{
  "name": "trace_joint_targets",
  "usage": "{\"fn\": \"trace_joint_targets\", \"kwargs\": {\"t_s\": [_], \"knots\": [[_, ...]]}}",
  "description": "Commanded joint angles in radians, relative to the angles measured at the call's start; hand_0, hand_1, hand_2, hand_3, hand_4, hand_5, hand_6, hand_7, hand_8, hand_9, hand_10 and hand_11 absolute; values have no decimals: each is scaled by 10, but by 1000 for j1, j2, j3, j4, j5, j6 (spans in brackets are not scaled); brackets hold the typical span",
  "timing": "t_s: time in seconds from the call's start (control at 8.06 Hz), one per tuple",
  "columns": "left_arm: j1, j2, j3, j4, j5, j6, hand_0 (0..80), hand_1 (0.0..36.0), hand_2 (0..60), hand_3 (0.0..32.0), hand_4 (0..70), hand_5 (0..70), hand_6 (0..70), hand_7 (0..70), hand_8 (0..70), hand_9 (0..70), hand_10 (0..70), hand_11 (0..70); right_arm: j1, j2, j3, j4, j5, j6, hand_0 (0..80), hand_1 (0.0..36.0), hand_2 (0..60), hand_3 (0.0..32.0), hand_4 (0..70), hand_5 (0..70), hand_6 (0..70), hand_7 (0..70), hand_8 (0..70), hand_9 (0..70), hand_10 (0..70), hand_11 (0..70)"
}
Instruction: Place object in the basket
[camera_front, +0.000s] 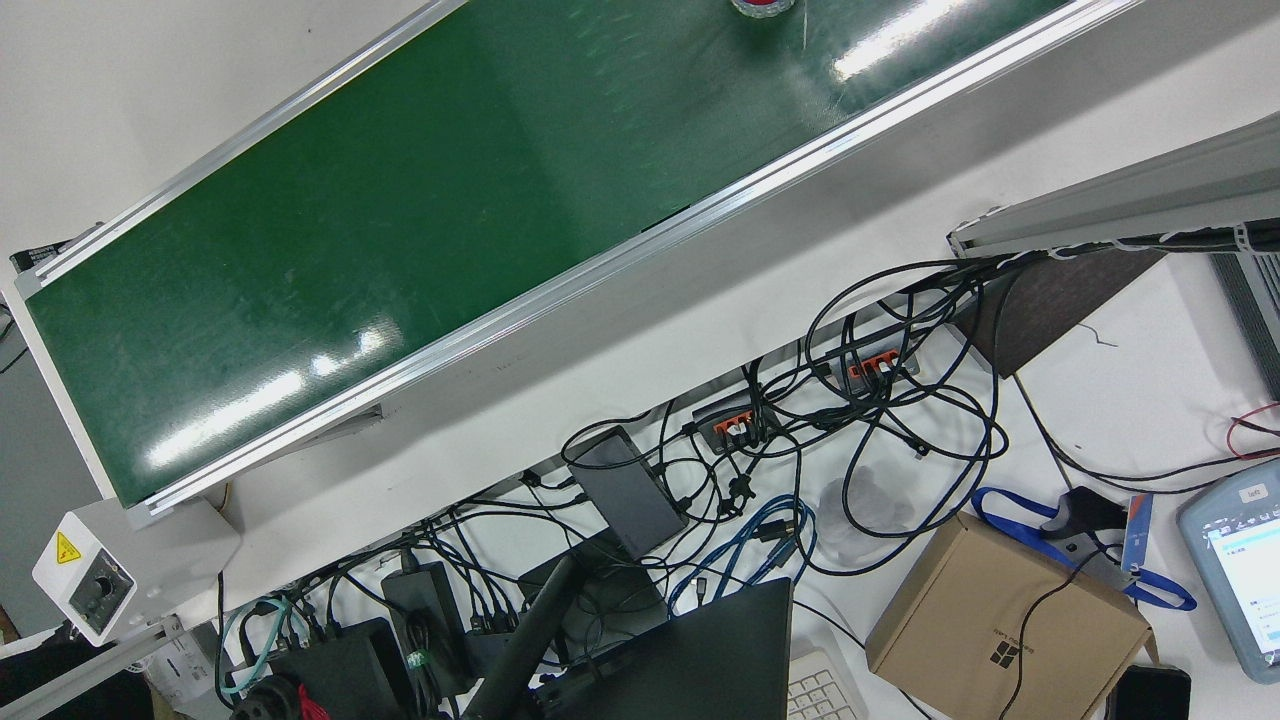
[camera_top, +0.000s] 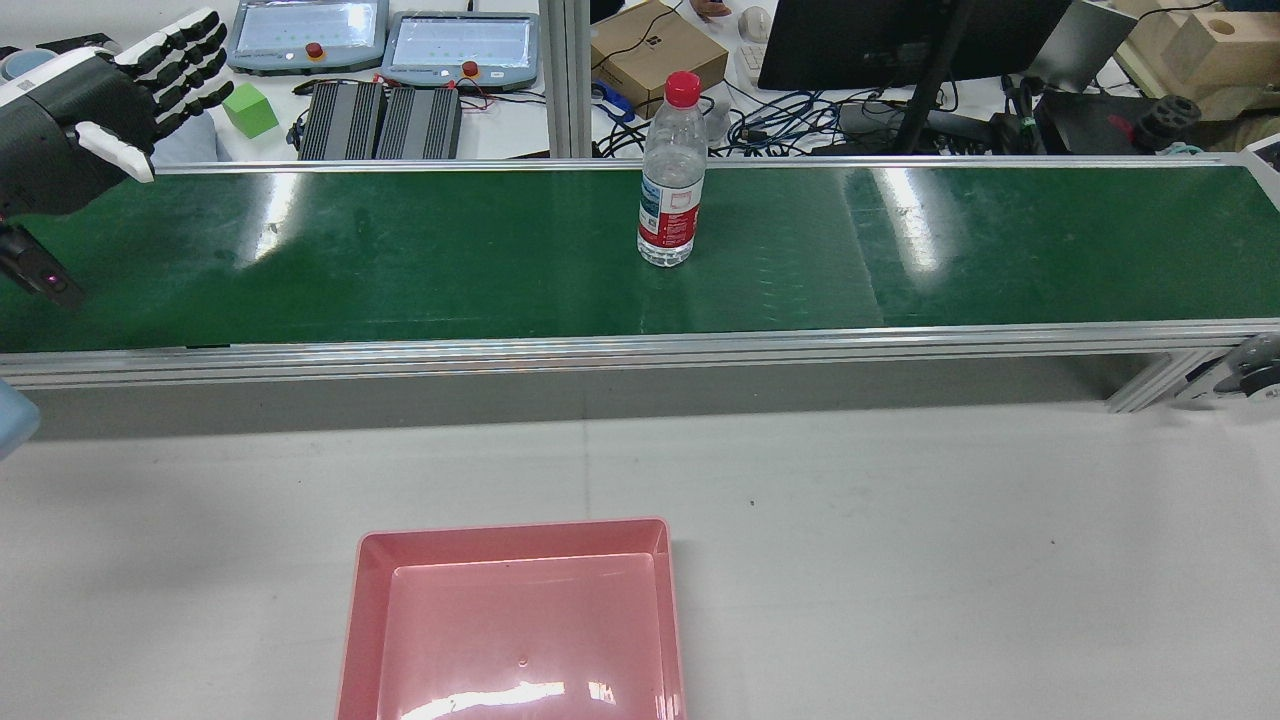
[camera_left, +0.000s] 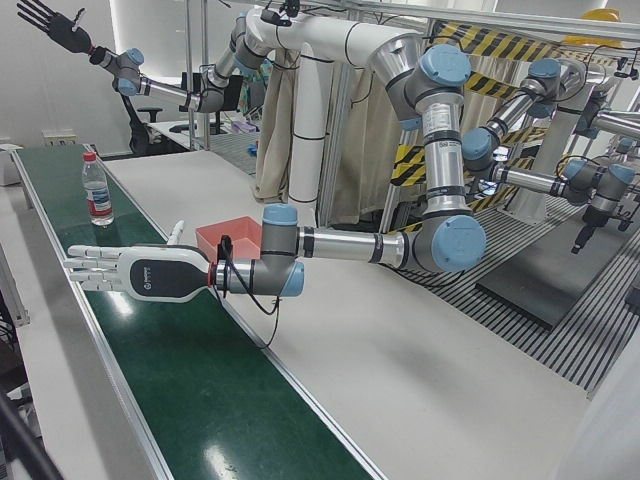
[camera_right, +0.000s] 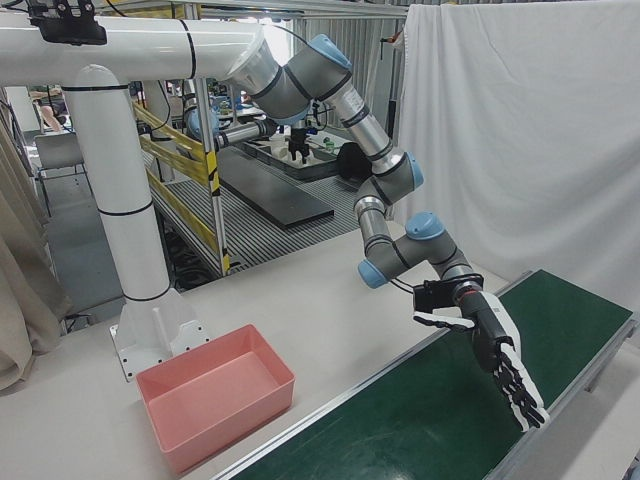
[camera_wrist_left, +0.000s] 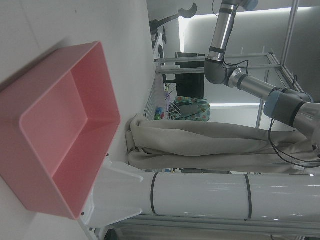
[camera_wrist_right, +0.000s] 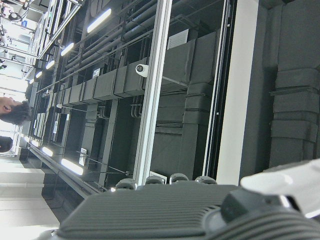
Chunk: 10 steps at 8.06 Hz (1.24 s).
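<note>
Pink basket (camera_top: 515, 620) sits nearest, empty. Your left hand (camera_top: 120, 85) hovers over the belt (camera_top: 420, 270), fingers spread, holding nothing; bottle (camera_top: 671, 175) stands upright well to its right. Right hand (camera_left: 50, 25) raised, open.

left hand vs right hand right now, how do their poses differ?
The left hand reaches out level, low over the green belt; the right hand is raised high, well above it. The left hand's fingers are spread. Both are open and hold nothing.
</note>
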Motion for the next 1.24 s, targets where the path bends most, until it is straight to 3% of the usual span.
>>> {"fn": "trace_joint_targets", "kwargs": {"t_s": [0.0,0.62,0.87,1.12], "knots": [[1,-2,0,0,-2,0,557,38,0,0,0,61,1,0,0,0,24,51,0,0,3,0,0,0,0,0,0,0,0,0,0,0,0,0,0,0],[2,-18,-3,14,-3,0,550,41,0,0,0,53,0,0,0,0,15,40,0,0,3,0,0,0,0,0,0,0,0,0,0,0,0,0,0,0],[54,-31,-17,43,-14,-2,540,35,0,0,0,50,0,0,0,0,18,43,0,0,3,0,0,0,0,0,0,0,0,0,0,0,0,0,0,0],[105,-31,-25,49,-96,-9,555,42,0,0,0,52,0,0,0,0,23,52,0,0,3,-2,0,0,0,0,0,0,0,0,0,0,0,0,0,0]]}}
